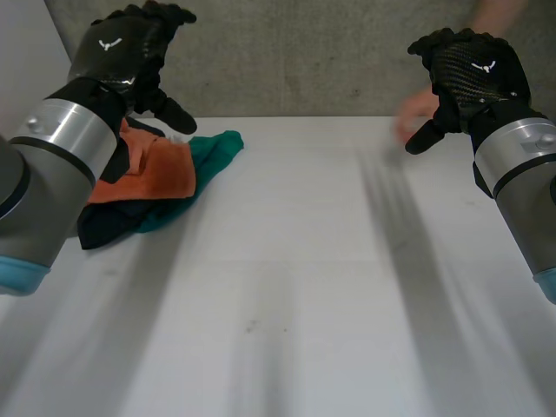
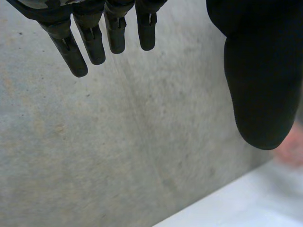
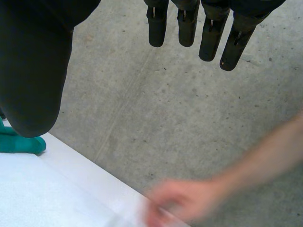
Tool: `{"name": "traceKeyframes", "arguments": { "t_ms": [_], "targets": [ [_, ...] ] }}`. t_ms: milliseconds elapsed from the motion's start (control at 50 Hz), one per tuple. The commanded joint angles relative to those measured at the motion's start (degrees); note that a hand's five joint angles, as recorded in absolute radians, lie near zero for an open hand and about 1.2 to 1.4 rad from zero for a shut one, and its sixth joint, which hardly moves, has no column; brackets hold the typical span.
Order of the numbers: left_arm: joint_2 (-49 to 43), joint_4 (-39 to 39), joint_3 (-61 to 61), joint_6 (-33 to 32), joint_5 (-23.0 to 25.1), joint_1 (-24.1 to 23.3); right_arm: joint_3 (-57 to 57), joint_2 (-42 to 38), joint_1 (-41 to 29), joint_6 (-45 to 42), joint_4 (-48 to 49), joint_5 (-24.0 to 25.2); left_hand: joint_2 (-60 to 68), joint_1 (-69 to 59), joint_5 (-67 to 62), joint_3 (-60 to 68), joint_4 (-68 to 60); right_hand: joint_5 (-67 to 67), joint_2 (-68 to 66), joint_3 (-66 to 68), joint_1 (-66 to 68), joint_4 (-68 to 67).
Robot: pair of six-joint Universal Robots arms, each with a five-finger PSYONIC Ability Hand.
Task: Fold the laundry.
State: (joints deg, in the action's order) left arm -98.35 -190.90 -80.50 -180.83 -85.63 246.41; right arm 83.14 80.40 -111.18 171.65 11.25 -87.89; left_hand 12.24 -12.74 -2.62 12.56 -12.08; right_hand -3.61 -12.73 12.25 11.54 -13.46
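Note:
A pile of laundry lies at the table's far left: an orange cloth [image 1: 152, 174] on top, a teal cloth [image 1: 213, 156] sticking out toward the middle, and a dark cloth [image 1: 104, 224] underneath. The teal cloth [image 3: 21, 144] peeks from behind the right thumb in the right wrist view. My left hand [image 1: 126, 48] is raised above the pile, fingers [image 2: 90, 42] straight, holding nothing. My right hand [image 1: 473, 74] is raised over the far right of the table, fingers [image 3: 208, 38] straight, empty.
A person's hand [image 1: 415, 113] reaches over the table's far edge beside my right hand; the person's hand [image 3: 182, 201] and forearm [image 3: 270, 153] appear beyond my right fingers. A grey concrete floor shows beyond the white table [image 1: 287, 287].

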Motion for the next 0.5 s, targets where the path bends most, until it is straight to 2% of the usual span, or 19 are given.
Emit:
{"name": "traceKeyframes", "arguments": {
  "t_ms": [20,100,160,280,360,400,420,460,500],
  "targets": [
    [-7.2,0.1,2.6,-17.9,-0.7,3.3,0.0,-0.2,0.0,0.0,-0.1,0.0,-2.0,2.5,2.4,-2.3,1.9,3.6,2.7,-2.3,-1.5,3.5],
    [-12.9,-0.4,3.6,-26.0,-0.5,7.5,0.1,-0.2,0.0,-0.1,-0.1,0.0,-2.0,2.5,2.4,-2.3,1.9,3.6,2.7,-2.3,-1.5,3.5],
    [-17.6,-1.6,5.5,-29.2,-0.8,9.2,0.2,-0.3,0.0,-0.1,-0.1,0.0,-1.4,1.9,1.7,-1.7,1.2,3.6,2.7,-2.3,-1.5,3.5],
    [-25.6,-4.7,8.1,-30.9,-1.5,12.2,0.4,-0.4,0.0,-0.1,-0.1,0.0,0.2,0.3,0.2,-0.2,-0.3,3.6,2.7,-2.3,-1.5,3.5],
    [-29.7,-9.4,8.8,-31.3,-3.0,15.1,0.4,-0.5,0.0,-0.3,-0.1,0.0,3.7,-3.2,-3.3,3.4,-3.8,3.6,2.7,-2.3,-1.5,3.5],
    [-31.6,-12.7,8.9,-31.8,-3.0,16.0,0.4,-0.5,0.0,-0.7,-0.1,0.0,17.7,-17.2,-17.4,17.4,-17.9,3.6,2.7,-2.3,-1.5,3.5],
    [-32.3,-13.8,8.9,-32.0,-3.0,16.3,0.4,-0.6,0.0,-1.0,0.0,0.1,31.0,-30.5,-30.6,30.7,-31.1,3.6,2.7,-2.3,-1.5,3.5],
    [-32.7,-15.6,8.8,-32.4,-2.5,17.3,0.5,-0.6,0.0,-1.8,0.0,0.1,67.6,-67.1,-67.2,67.3,-67.7,3.6,2.7,-2.3,-1.5,3.5],
    [-32.4,-16.0,8.4,-32.5,-2.8,17.7,0.6,-0.7,0.0,-2.5,0.0,0.0,67.8,-67.3,-67.4,67.4,-67.9,3.6,2.7,-2.3,-1.5,3.5]
  ]
}}
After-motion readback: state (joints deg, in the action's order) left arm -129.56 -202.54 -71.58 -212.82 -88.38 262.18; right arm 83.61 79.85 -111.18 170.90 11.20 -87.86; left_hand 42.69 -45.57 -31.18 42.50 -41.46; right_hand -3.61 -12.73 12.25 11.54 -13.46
